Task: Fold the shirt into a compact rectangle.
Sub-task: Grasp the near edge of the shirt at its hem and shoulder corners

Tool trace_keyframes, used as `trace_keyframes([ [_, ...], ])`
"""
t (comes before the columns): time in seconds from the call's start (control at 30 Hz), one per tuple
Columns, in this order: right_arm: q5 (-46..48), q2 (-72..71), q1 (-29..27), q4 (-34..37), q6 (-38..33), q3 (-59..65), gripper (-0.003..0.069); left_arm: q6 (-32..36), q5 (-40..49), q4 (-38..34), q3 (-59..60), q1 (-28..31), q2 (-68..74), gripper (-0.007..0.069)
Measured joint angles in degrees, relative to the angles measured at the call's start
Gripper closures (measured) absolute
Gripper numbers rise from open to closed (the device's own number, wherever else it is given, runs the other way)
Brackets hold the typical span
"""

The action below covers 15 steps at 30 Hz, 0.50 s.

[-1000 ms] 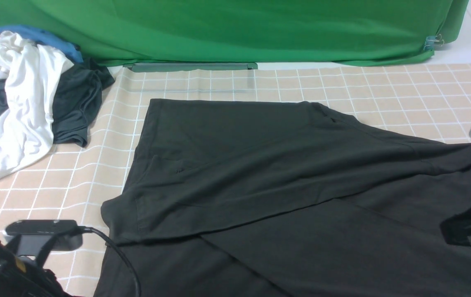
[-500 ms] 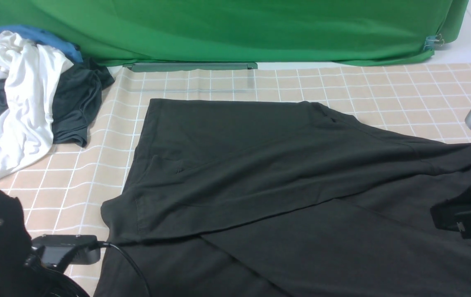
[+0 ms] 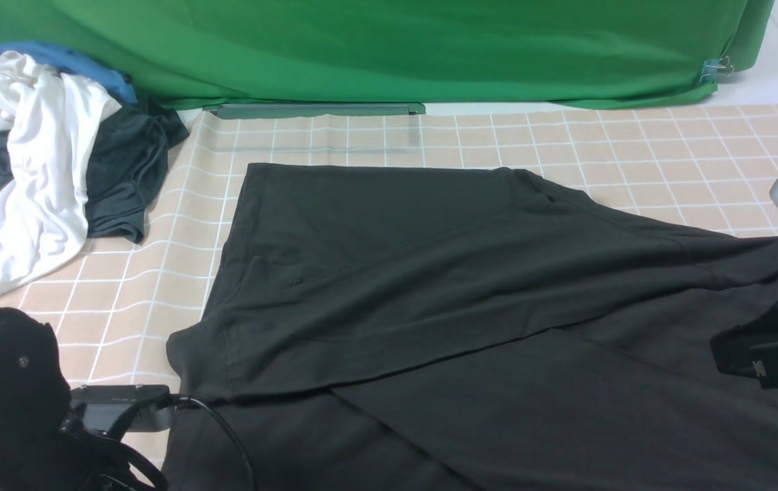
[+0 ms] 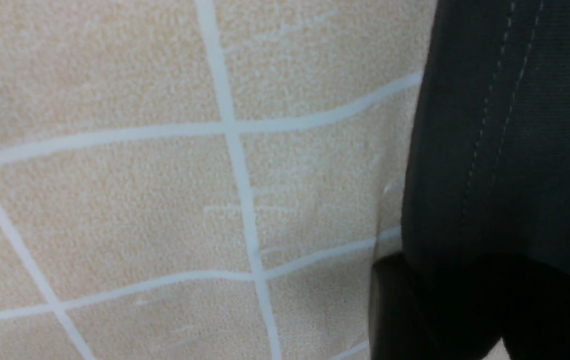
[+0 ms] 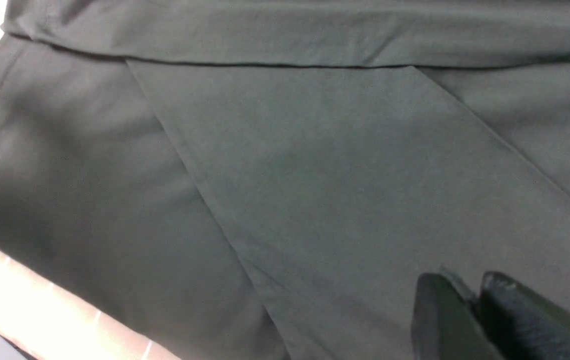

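**At the shirt's left edge: a grip to get right**

Across the middle of the peach, white-gridded tabletop (image 3: 634, 150) lies the large plain black cotton T-shirt (image 3: 389, 273). It is partly folded, with 1 panel laid diagonally over another, and sits well apart from the heap of white, blue and dark grey garments (image 3: 41, 157) at the far left.

The step in hand looks like taking the near left edge for another fold. To do it well, the left end effector (image 4: 434, 310) should bite past the double-stitched hem (image 4: 489, 125) and catch every layer. It should then lift low and carry across evenly, so the crease runs straight and the lower layers do not drag.

Only the left wrist view shows that hem lying against 1 dark finger; whether the jaws have closed on it I cannot tell. The front view hides this contact but gives only part of the outline.

The right wrist view shows the right end effector (image 5: 469, 310) over the cloth, its 2 fingers nearly together, nothing clearly pinched. The front view renders it only as a dark shape.
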Motion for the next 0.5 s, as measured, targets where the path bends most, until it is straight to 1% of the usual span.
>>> trace_keyframes([
  [0.03, 0.00, 0.00, 0.00, 0.00, 0.00, 0.00, 0.0515, 0.01, -0.05, 0.00, -0.07, 0.00, 0.14, 0.0396],
  [0.13, 0.00, 0.00, 0.00, 0.00, 0.00, 0.00, 0.0515, 0.28, 0.19, -0.01, -0.18, 0.00, 0.22, 0.0534],
  [0.17, 0.00, 0.00, 0.00, 0.00, 0.04, 0.00, 0.0515, 0.53, 0.59, -0.01, -0.25, 0.00, 0.22, 0.0568],
  [0.23, 0.00, 0.00, 0.00, 0.00, 0.04, 0.00, 0.0515, 1.07, 1.29, -0.01, -0.37, 0.00, 0.22, 0.0601],
  [0.37, 0.06, 0.00, 0.00, -0.62, 0.04, 0.00, 0.0515, 0.61, 4.67, 2.04, -2.06, -0.05, -1.06, 0.0609],
  [0.43, 0.62, 0.00, 0.00, -1.49, 0.04, -0.44, 0.0515, -1.65, 6.38, 4.24, -3.14, -0.05, -2.61, 0.0609],
  [0.47, 2.09, 0.00, 0.00, -2.36, 0.04, -1.37, 0.0515, -4.38, 8.47, 7.44, -4.49, -0.05, -5.39, 0.0609],
  [0.5, 2.72, 0.00, 0.00, -2.71, 0.04, -1.95, 0.0515, -5.72, 9.53, 8.90, -5.05, -0.05, -6.75, 0.0609],
])
